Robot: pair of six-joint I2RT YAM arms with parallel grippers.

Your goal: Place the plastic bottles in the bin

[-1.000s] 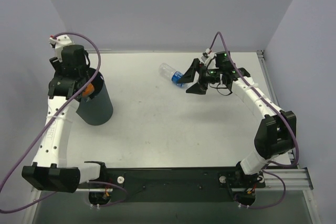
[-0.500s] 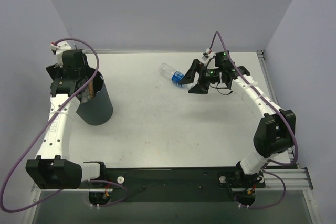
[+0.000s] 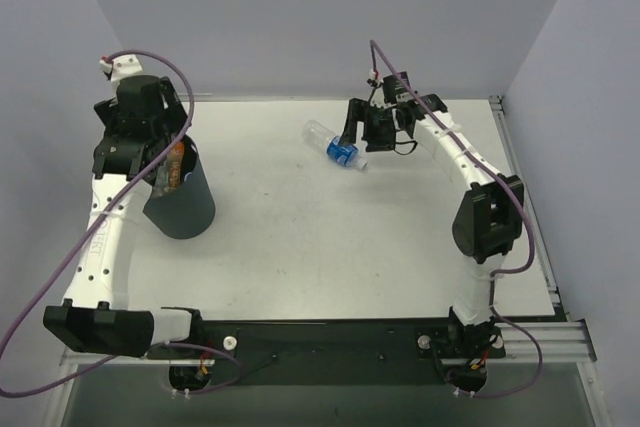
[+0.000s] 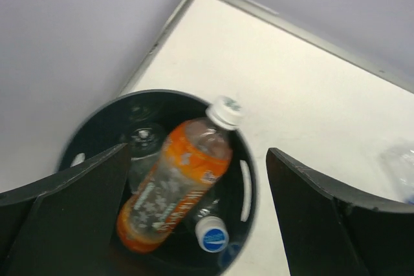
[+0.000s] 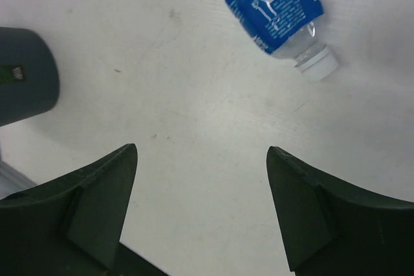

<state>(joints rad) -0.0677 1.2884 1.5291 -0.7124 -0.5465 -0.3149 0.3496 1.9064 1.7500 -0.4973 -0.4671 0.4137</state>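
Left wrist view: left gripper (image 4: 197, 153) spread wide above bin (image 4: 248, 189), orange bottle (image 4: 174, 185) inside. Right gripper (image 5: 202, 152) spread too, near blue-labelled bottle (image 5: 275, 4) lying on table (image 5: 194, 82). Straddle its labelled middle squarely before closing.

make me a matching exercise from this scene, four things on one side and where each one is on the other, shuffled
Things
1. orange bottle
2. blue-labelled bottle
3. left gripper
4. right gripper

Places
a. lying on the table
b. open, above the bin
c. leaning inside the bin
d. open, above bare table

Pairs: 1-c, 2-a, 3-b, 4-d
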